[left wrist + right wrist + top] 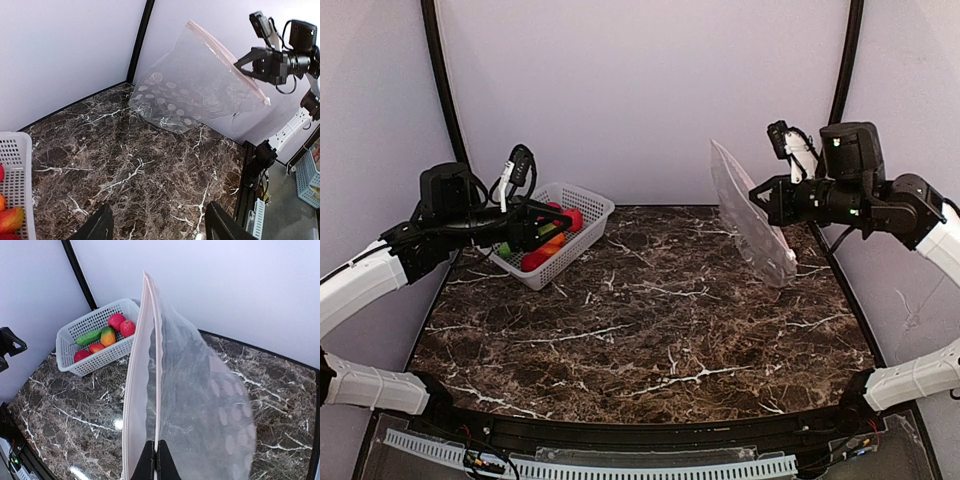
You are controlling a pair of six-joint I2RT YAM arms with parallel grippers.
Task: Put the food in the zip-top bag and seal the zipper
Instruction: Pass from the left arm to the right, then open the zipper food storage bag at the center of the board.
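Note:
My right gripper (763,197) is shut on one lip of the zip-top bag (745,215) and holds it in the air over the table's far right, its lower corner near the marble. The right wrist view shows the fingertips (156,460) pinching one pinkish zipper strip (157,370), the bag's mouth gaping beside it. The bag also shows in the left wrist view (195,90). The food (548,240), red, green and orange pieces, lies in the white basket (582,225) at the far left. My left gripper (546,228) is open and empty high in front of the basket, its fingers (97,227) spread wide.
Dark marble table (650,330) with black frame posts at the back corners and grey walls around. The basket (100,357) stands by the far left corner. A blue crate (307,180) sits off the table's right side.

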